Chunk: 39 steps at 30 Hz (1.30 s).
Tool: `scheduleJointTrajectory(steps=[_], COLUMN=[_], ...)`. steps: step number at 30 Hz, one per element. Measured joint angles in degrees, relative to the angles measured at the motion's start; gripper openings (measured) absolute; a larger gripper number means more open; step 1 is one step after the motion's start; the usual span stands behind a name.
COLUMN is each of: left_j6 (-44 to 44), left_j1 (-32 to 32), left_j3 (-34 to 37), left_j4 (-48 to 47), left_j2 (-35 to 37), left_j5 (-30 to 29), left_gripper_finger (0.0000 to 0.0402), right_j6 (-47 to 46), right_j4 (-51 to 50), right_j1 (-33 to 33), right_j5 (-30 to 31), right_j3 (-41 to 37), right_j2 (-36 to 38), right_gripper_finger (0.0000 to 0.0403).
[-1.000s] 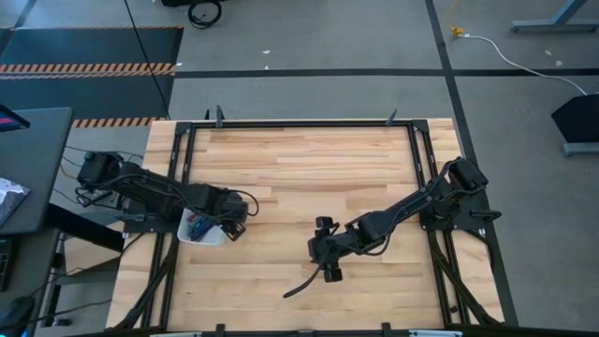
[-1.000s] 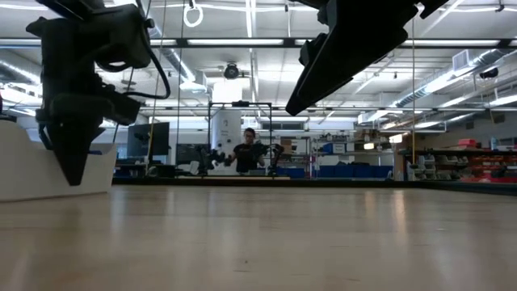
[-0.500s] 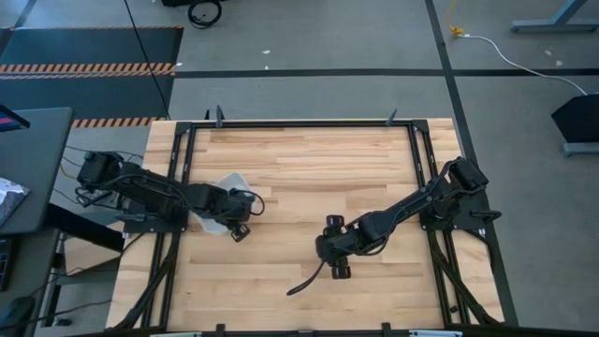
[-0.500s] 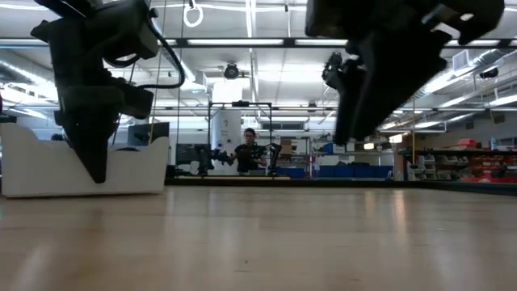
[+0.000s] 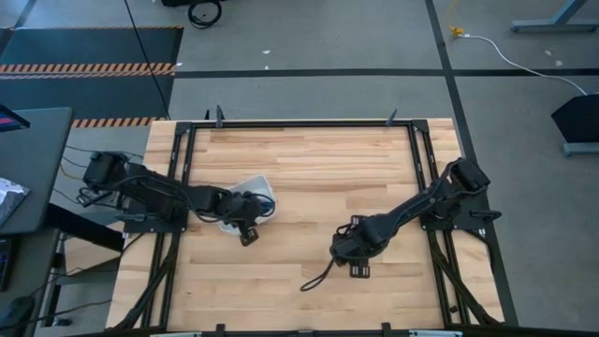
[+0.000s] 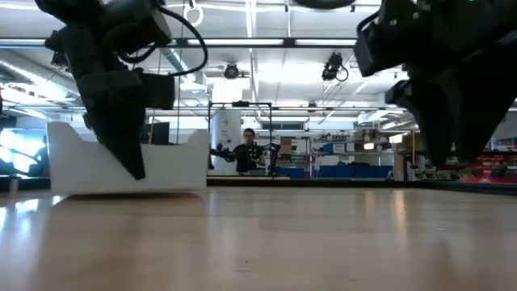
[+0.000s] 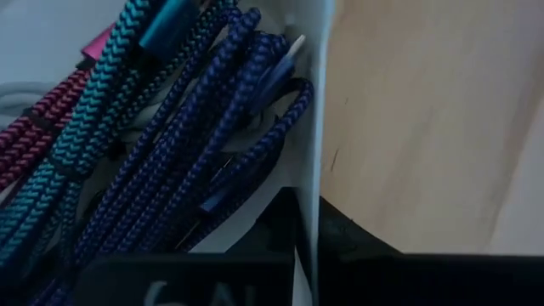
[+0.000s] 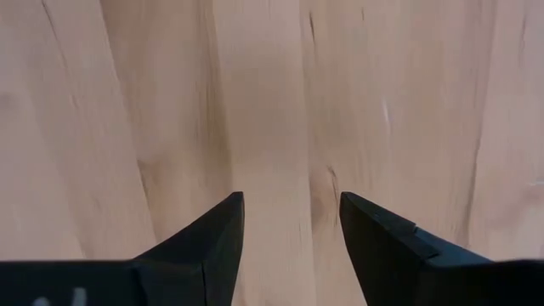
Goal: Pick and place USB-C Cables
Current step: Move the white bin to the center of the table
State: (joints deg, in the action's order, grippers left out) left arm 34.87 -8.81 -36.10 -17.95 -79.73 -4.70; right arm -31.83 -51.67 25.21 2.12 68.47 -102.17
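High: left gripper (image 5: 246, 227) clamped on white tray (image 5: 263, 186) rim, dragged further toward table (image 5: 309, 159) centre; right gripper (image 5: 357, 263) shifted right.
Low: tray now wider in frame.
Left wrist: blue cable (image 7: 183, 161), teal cable (image 7: 81, 140), dark red cable (image 7: 30, 144) inside tray.
Right wrist: fingers (image 8: 200, 246) spread, holding nothing.

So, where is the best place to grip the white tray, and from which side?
Probably its thin upright side wall, from above, one finger inside and one outside. The left gripper appears to straddle that wall. The cables fill the inside, so the rim is the free part.
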Motion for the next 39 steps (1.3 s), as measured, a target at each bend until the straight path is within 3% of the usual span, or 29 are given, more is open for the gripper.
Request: scheduleJointTrajectory(steps=[6, 21, 30, 39], left_j6=[-5.13, -21.71, -24.26, -25.40], left_j1=[-0.03, -0.18, 1.88, 2.60], left_j3=[-1.68, -17.75, -25.31, -27.76], left_j4=[6.99, 6.56, 7.36, 6.45], left_j2=[-7.89, -19.25, -28.82, -29.89], left_j5=[2.41, 1.65, 1.56, 1.50], left_gripper_finger=[0.0005, 0.0004, 0.0007, 0.0008], right_j6=[-2.53, -10.80, -13.84, -16.03], right_j4=[-0.36, -0.80, -1.21, -1.21], right_j1=[3.20, 12.54, 15.67, 17.38], right_j5=[3.16, 8.70, 10.52, 11.49], right_j3=[0.00, 0.02, 0.02, 0.02], right_j2=[3.22, 9.31, 9.31, 9.29], right_gripper_finger=[0.0196, 0.0194, 0.0194, 0.0194])
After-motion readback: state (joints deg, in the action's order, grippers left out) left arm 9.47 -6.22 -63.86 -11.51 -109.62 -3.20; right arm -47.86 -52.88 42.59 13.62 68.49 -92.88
